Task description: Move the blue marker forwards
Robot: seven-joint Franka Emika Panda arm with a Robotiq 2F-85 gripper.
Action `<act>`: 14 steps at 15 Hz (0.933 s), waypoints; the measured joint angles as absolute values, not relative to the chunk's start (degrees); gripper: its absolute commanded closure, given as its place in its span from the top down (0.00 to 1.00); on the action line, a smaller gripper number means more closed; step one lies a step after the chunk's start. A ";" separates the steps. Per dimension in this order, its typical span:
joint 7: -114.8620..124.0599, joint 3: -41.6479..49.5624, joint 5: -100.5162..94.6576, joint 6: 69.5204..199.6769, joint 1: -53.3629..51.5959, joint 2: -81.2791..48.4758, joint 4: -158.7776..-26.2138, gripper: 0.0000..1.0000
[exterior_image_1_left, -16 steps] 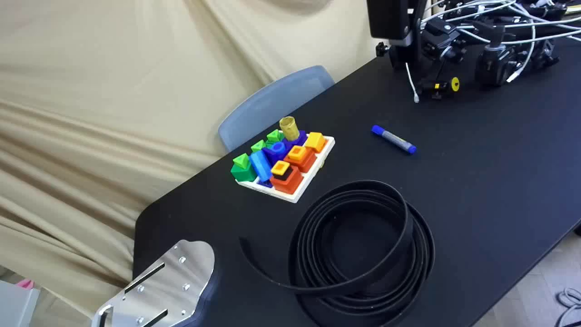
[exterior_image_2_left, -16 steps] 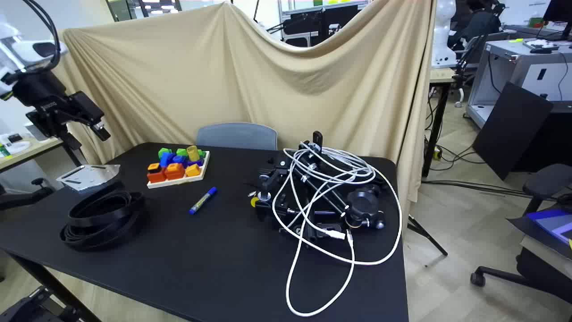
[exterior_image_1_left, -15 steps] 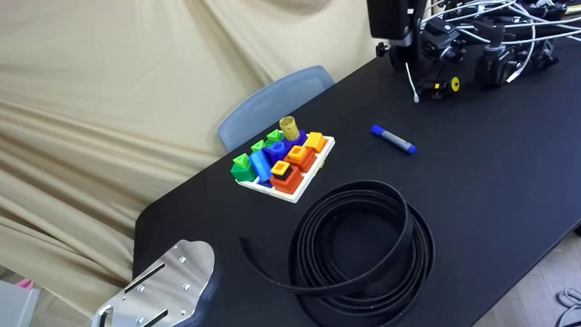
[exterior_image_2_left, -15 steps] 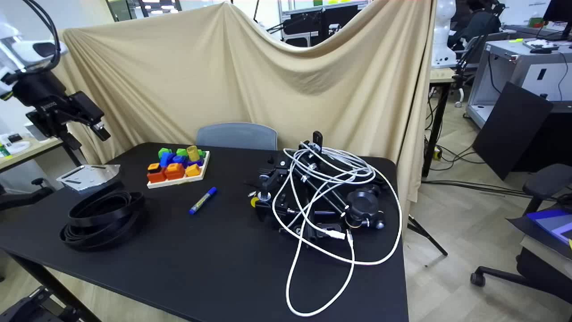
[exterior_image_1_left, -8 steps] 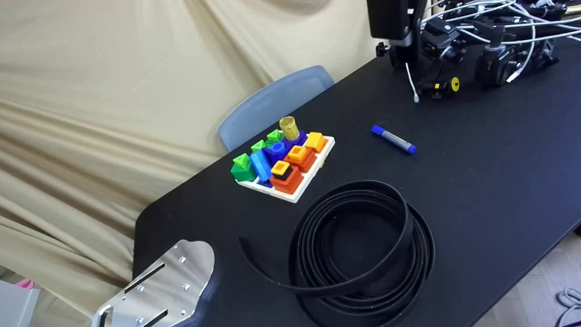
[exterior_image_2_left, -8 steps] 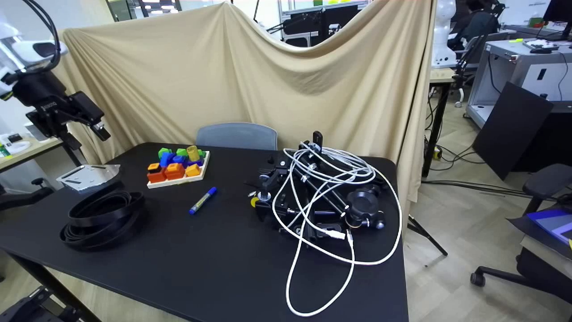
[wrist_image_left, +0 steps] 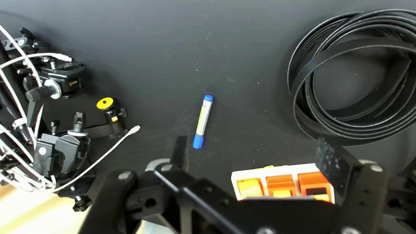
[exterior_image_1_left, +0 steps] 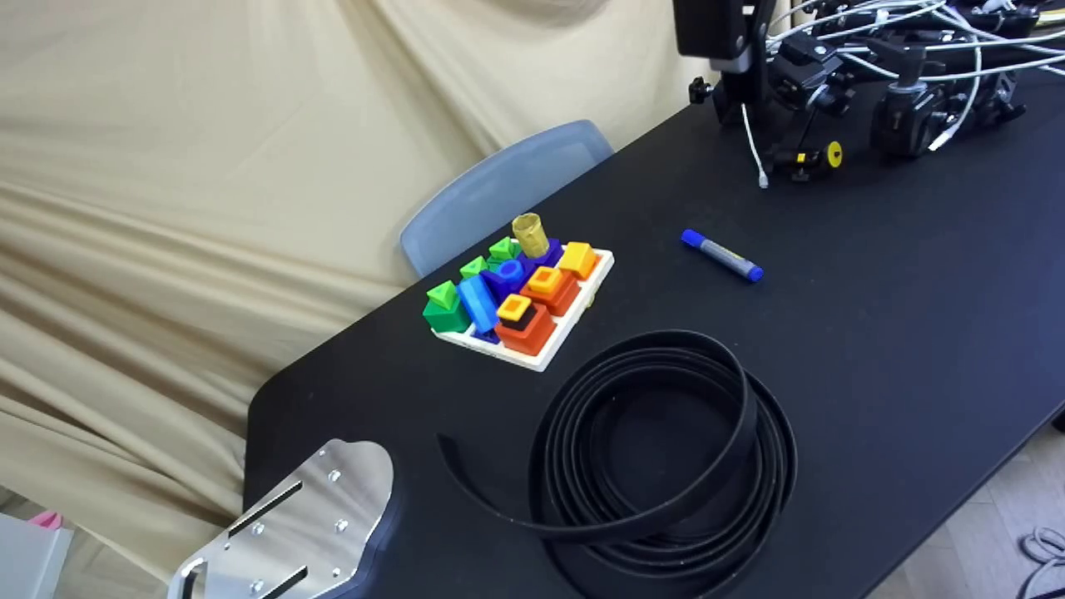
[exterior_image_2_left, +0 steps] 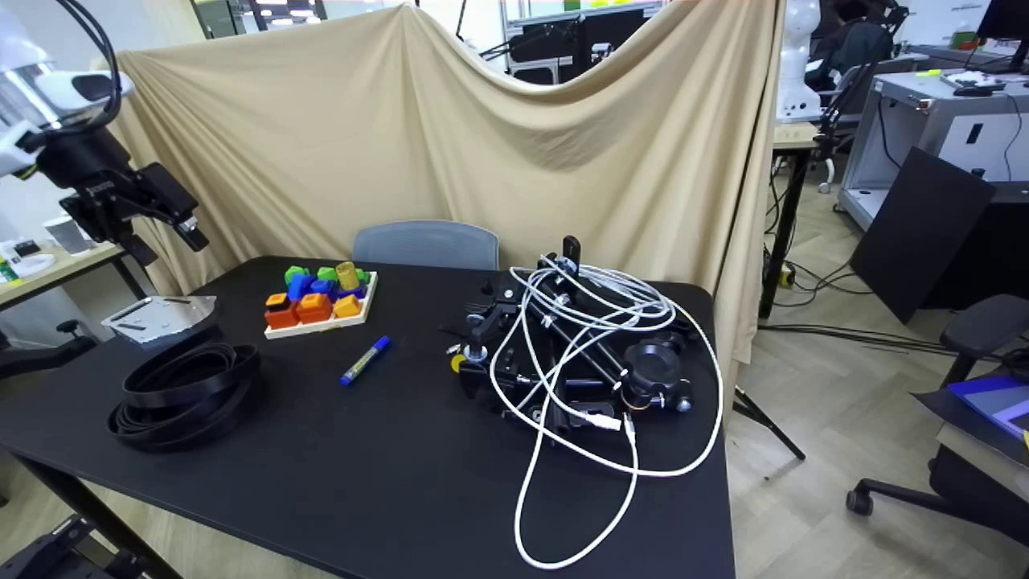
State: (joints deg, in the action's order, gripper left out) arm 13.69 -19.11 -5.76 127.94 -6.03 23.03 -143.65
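One blue marker (wrist_image_left: 203, 120), one black coil (exterior_image_1_left: 562, 466), one toy set (exterior_image_1_left: 541, 283) on the table (exterior_image_1_left: 882, 333) — two fingers (wrist_image_left: 336, 165) spread wide

Room around the marker (wrist_image_left: 203, 121) — 3 nearby obstacles: coil (exterior_image_2_left: 185, 396), toy tray (wrist_image_left: 282, 171), clamps (wrist_image_left: 66, 152).

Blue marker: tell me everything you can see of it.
The blue marker is a slim cylinder, plastic by its look: pale barrel, yellowish label strip, long blue cap apparently on at one end, short blue plug at the other. Any print is too small to read. It lies flat on the black table, touching nothing else. In the wrist view it is between the black coil and the black clamp gear, cap end nearer the open hand.
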 measured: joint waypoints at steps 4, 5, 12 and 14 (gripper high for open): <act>13.44 -14.45 -5.75 132.70 -4.52 20.46 -144.05 1.00; 13.34 -13.34 -5.75 133.92 -3.99 19.35 -144.06 1.00; 11.83 -7.76 -8.43 145.36 -0.18 6.95 -143.49 1.00; 10.89 -6.50 -8.46 149.18 -0.10 2.90 -143.08 1.00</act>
State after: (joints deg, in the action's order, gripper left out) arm 10.89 -6.50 -8.46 149.18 -0.10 2.90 -143.08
